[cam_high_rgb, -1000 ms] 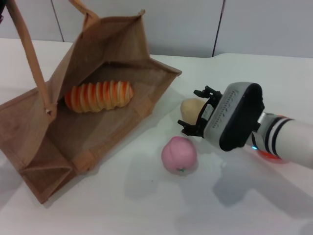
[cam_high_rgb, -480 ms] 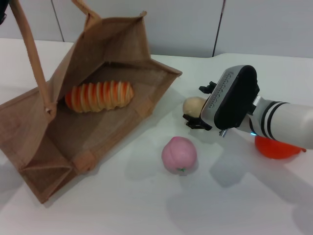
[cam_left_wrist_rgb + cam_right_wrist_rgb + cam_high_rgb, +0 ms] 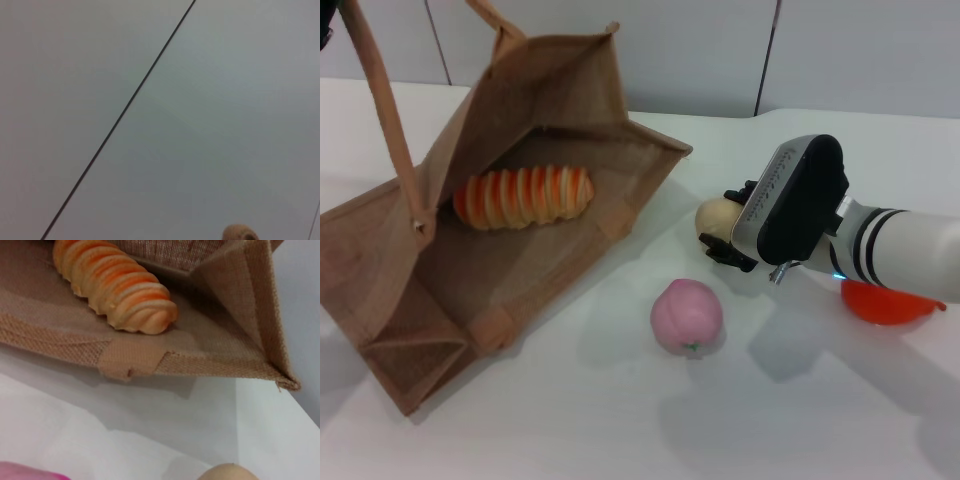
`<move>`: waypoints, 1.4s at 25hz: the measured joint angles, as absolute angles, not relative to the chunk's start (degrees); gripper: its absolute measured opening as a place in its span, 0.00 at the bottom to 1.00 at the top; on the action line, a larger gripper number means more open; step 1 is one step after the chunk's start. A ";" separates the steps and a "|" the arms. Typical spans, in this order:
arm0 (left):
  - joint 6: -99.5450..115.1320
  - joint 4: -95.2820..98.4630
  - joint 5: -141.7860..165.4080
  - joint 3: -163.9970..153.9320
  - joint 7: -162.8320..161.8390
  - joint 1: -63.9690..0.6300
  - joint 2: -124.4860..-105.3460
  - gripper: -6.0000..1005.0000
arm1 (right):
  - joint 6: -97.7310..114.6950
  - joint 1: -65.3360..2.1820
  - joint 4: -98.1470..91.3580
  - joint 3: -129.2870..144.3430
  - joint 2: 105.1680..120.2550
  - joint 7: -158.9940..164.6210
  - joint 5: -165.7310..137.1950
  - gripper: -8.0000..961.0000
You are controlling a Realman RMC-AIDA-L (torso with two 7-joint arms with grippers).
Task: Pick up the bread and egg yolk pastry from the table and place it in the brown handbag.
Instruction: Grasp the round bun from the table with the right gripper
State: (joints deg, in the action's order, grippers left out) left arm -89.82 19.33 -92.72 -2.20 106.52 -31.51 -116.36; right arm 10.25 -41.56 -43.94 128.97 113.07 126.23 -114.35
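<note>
Lower now, right end effector (image 3: pixel 718 233) reaches the egg yolk pastry (image 3: pixel 717 217).
Fingers straddle it; grip unclear. Bread (image 3: pixel 523 196) lies inside the brown handbag (image 3: pixel 390 260).

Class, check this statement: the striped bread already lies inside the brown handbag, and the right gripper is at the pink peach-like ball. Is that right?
Not quite. The bread does lie inside the brown handbag, but the right gripper is at the egg yolk pastry, not the pink ball, which sits apart, nearer the robot. The head view shows this.
</note>
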 joint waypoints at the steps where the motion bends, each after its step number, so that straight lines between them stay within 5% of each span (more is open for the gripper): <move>1: -89.82 19.33 -92.72 -2.31 106.52 -31.50 -116.36 0.21 | 10.25 -41.56 -43.94 128.97 113.07 126.23 -114.35 0.75; 14: -89.82 19.33 -92.63 -2.63 106.52 -31.46 -116.36 0.21 | 11.00 -41.37 -44.40 128.67 113.11 125.85 -114.35 0.61; 35: -89.18 19.25 -90.47 -2.81 106.52 -32.69 -116.28 0.22 | 10.66 -40.13 -47.94 128.60 112.64 125.77 -114.36 0.59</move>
State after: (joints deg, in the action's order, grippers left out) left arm -89.18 19.25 -90.47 -2.81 106.52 -32.69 -116.28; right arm 10.66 -40.13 -47.94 128.60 112.64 125.77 -114.36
